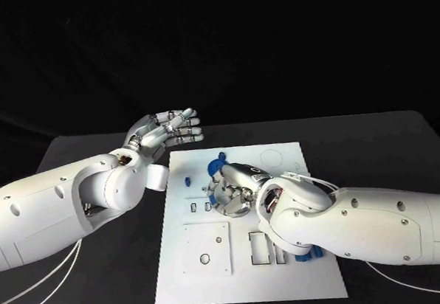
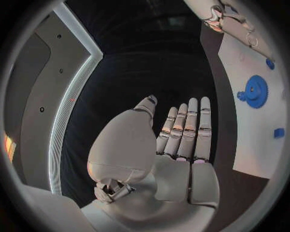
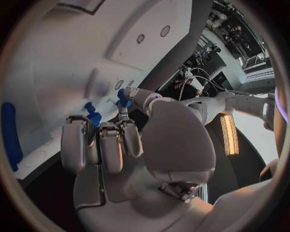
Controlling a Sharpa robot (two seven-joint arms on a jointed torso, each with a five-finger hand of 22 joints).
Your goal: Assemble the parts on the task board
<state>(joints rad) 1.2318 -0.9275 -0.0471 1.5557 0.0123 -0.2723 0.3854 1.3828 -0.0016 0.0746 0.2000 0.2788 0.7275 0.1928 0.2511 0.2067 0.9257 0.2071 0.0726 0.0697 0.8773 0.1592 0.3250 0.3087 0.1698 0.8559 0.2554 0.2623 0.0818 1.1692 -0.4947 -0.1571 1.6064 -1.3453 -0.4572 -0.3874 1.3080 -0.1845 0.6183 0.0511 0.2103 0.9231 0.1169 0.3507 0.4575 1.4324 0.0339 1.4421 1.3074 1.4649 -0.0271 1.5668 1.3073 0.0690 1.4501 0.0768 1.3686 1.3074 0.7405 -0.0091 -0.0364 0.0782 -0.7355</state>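
Note:
The white task board (image 1: 299,277) lies in the middle of the black table. My right hand (image 1: 233,193) hovers over its centre, fingers curled. In the right wrist view its thumb and a finger pinch a small blue part (image 3: 123,98), and another blue part (image 3: 92,114) sits just past the other fingertips (image 3: 77,126). A blue gear (image 1: 217,166) (image 2: 256,91) stands on the board just beyond that hand, with a small blue piece (image 1: 188,178) to its left. My left hand (image 1: 164,132) (image 2: 181,133) hovers past the board's far left corner, fingers straight and holding nothing.
Rectangular slots (image 1: 259,248) and a raised square plate (image 1: 206,248) mark the board's near half. More blue parts (image 1: 308,255) lie by my right forearm. A long blue piece (image 3: 10,136) lies at the board's edge. Bare black table (image 1: 380,148) flanks the board.

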